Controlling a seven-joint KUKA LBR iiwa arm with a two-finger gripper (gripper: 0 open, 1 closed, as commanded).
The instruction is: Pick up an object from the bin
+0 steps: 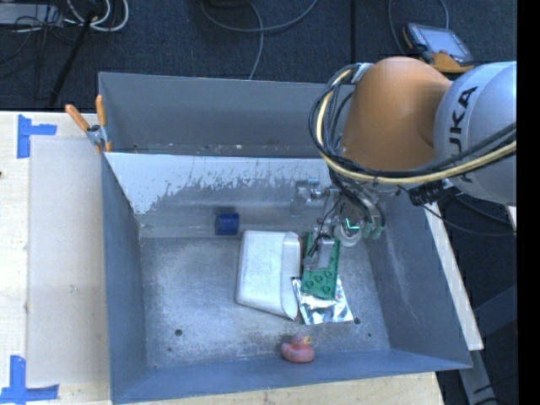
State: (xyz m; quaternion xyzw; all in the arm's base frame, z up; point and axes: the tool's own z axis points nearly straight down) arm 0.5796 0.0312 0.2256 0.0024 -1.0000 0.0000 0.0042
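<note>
- The arm's orange cover (pixel 396 112) and its looped cables hang over the bin's (pixel 169 310) right half, reaching in from the right.
- The fingers (pixel 321 241) are low in the bin, right of centre and near the back wall. They sit at the upper end of a green studded plate (pixel 322 274).
- Whether they are spread or closed cannot be told, because the wrist's dark parts crowd them. Nor is it clear that the plate's top edge sits between them, though it comes right up to them.
- The green studded plate is a flat rectangular piece that runs away from the fingers toward the bin's front. Its lower end rests on a crumpled silver foil wrapper (pixel 327 310).
- A white rounded box (pixel 268 270) lies just left of the plate and foil. Its right edge touches or overlaps them, and which it does cannot be made out.
- A small blue block (pixel 226 223) stands alone near the back wall, left of the fingers and well apart from them.
- A pink rounded lump (pixel 297 350) lies by the front wall, apart from the foil.
</note>
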